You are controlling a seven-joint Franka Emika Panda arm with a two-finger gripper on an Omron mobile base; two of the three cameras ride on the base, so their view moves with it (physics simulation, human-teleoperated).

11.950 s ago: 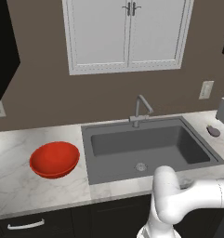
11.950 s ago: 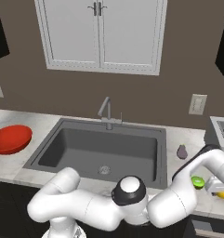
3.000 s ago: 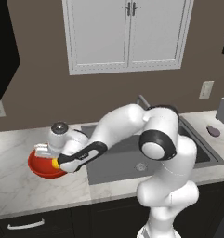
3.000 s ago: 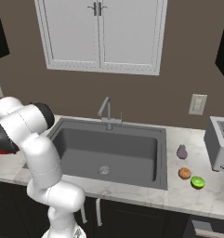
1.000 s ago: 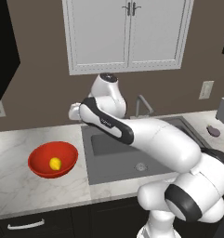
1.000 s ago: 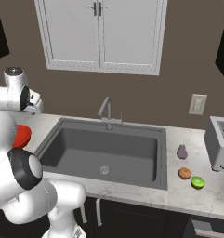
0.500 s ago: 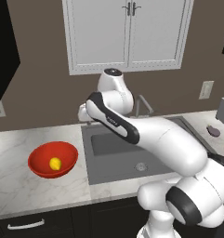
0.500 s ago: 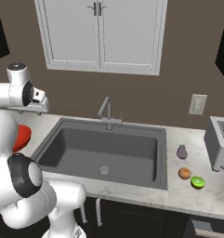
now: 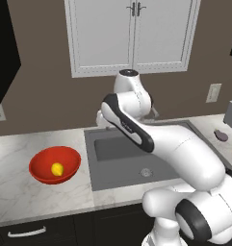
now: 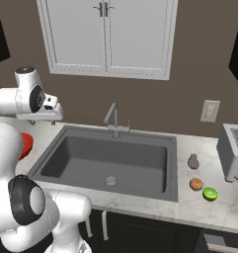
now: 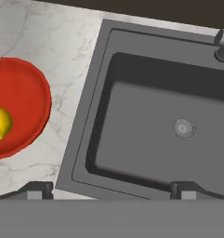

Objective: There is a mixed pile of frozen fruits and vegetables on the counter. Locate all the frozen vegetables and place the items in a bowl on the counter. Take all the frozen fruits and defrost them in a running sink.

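the glossy red bowl point(image 9: 55, 165) stands on the marbled tabletop point(image 9: 21, 192), left of the dark grey sink point(image 10: 110, 163), and holds one small yellow piece point(image 9: 57, 168). right of the sink lie a purple-grey eggplant-like piece point(image 10: 193, 161), an orange-brown round piece point(image 10: 195, 184) and a bright green one point(image 10: 210, 194), close together. the sink looks dry, as far as can be seen.

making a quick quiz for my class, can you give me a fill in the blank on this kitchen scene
1. The yellow piece lies inside the red ____.
2. The purple piece, the orange piece and the green piece lie on the counter between the sink and the ____.
3. Of those three pieces, the one nearest the counter's front edge is the ____ one.
4. The sink holds ____ food pieces.

Missing words: bowl; toaster; green; no
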